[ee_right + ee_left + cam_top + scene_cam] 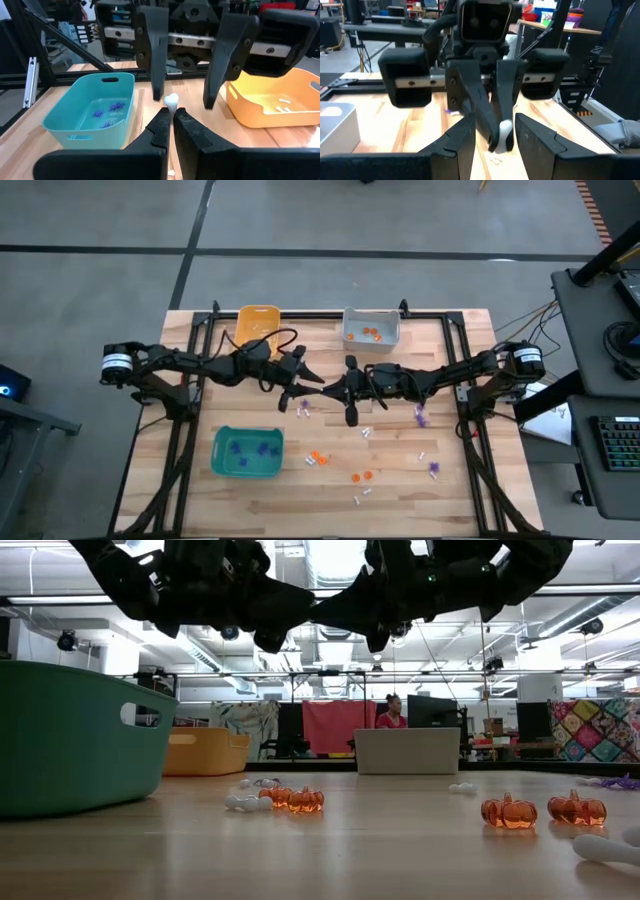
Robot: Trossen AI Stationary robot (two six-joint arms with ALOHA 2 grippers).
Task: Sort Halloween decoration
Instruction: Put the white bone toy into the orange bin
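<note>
My two grippers meet tip to tip above the table's middle. My right gripper is shut on a small white trinket. My left gripper is open. Its two fingers stand on either side of the trinket and I see no touch. Loose trinkets lie on the wooden table below: purple ones, orange pumpkins and white ones. My right gripper pinches the white trinket's near end between its two fingertips. The rounded far end sticks out beyond them. The fingers lie level and come from the table's right side. The trinket is lifted clear, high above the table.
A teal bin with purple trinkets stands front left. An orange-yellow bin with white ones stands at the far edge. A grey bin with orange ones stands beside it. A person sits far behind the table.
</note>
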